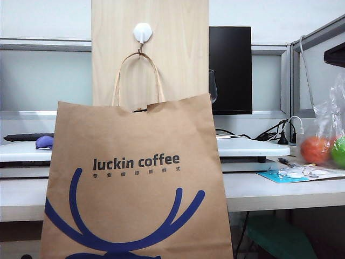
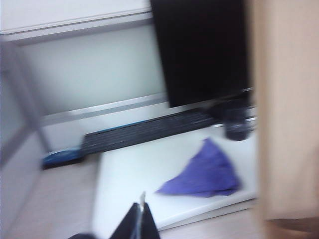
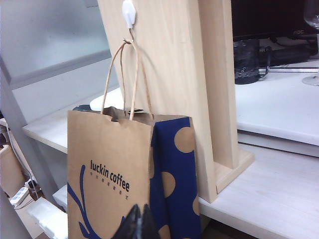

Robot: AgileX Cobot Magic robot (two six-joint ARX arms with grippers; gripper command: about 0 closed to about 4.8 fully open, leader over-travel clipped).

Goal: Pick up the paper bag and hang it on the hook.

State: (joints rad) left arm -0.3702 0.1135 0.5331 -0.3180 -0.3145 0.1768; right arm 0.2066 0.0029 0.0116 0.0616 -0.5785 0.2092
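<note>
Paper bag [image 1: 137, 183] hangs upright from hook [image 1: 142, 33]; both tools [image 2: 141, 224] [image 3: 141, 224] pressed together, empty.

Grey partition panels [image 1: 43, 81] behind white desks [image 1: 280, 191] (dark monitor [image 1: 230, 70] switched off).

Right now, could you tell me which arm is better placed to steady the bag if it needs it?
Probably the right. Its shut gripper faces the bag, which hangs by its handles from the hook. The left gripper, also shut, looks past the board at a purple cloth and keyboard.
</note>
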